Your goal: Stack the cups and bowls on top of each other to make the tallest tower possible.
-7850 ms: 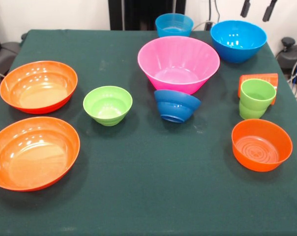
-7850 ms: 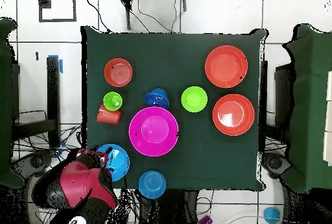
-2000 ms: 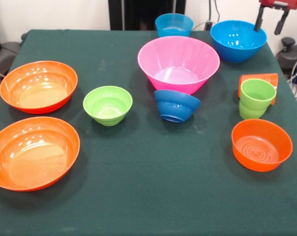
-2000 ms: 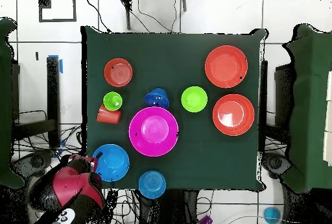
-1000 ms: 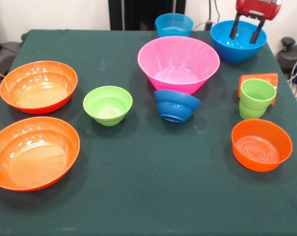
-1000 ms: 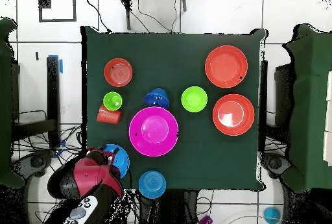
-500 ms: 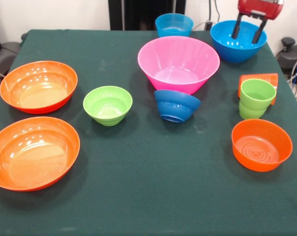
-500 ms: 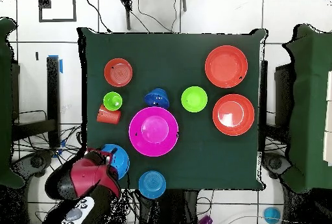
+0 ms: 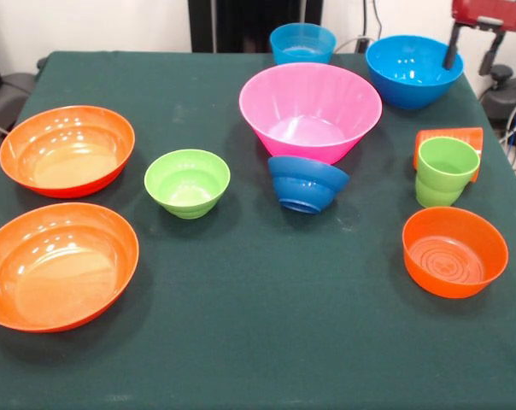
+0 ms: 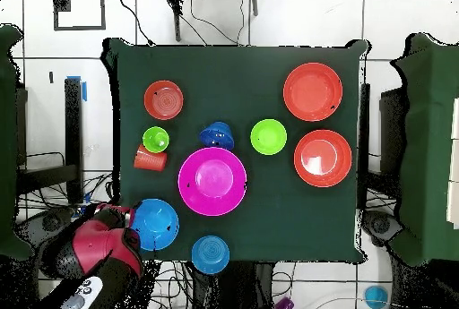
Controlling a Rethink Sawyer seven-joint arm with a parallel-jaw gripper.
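Note:
My gripper (image 9: 470, 53) hangs open and empty just past the right rim of the bigger sky blue bowl (image 9: 413, 68); the overhead view shows the red arm (image 10: 94, 252) beside that bowl (image 10: 154, 224). The big pink bowl (image 9: 310, 107) stands alone mid-table, with the small dark blue bowl (image 9: 307, 182) tilted in front of it. A lime green cup (image 9: 446, 171) stands upright against an orange cup (image 9: 450, 137) lying on its side. The smaller orange bowl (image 9: 454, 250) sits in front of them. No tower shows; nothing is stacked.
Two wide orange bowls (image 9: 67, 149) (image 9: 57, 263) lie at the left, and a small lime green bowl (image 9: 187, 181) is beside them. A second sky blue bowl (image 9: 302, 43) sits at the far edge. Cables and gear lie off the table's right side.
The gripper came in from the top right, dipped over the bigger sky blue bowl, then shifted right and down past its rim. No bowl or cup has moved.

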